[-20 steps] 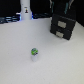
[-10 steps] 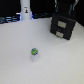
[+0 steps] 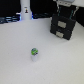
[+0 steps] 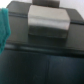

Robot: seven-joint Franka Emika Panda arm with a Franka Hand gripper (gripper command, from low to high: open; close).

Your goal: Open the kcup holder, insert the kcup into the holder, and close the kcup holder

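Observation:
The kcup holder (image 3: 63,26) is a black boxy unit with two stacked front panels bearing pale marks. It stands at the far side of the white table (image 3: 55,62), toward the exterior view's right, and its panels look shut. The kcup (image 3: 34,53), a tiny white pod with a green top, stands upright alone on the table, well in front of the holder and toward the exterior view's left. My gripper (image 3: 66,5) hangs just above and behind the holder, mostly cut off by the frame edge, and its jaws are not clear. The wrist view is blurred and shows a dark surface (image 4: 45,60).
A tall white bottle-like object (image 3: 25,9) stands at the back on the exterior view's left, against dark clutter. In the wrist view a grey boxy shape (image 4: 48,21) sits on the dark surface, with a teal patch (image 4: 4,27) at one edge.

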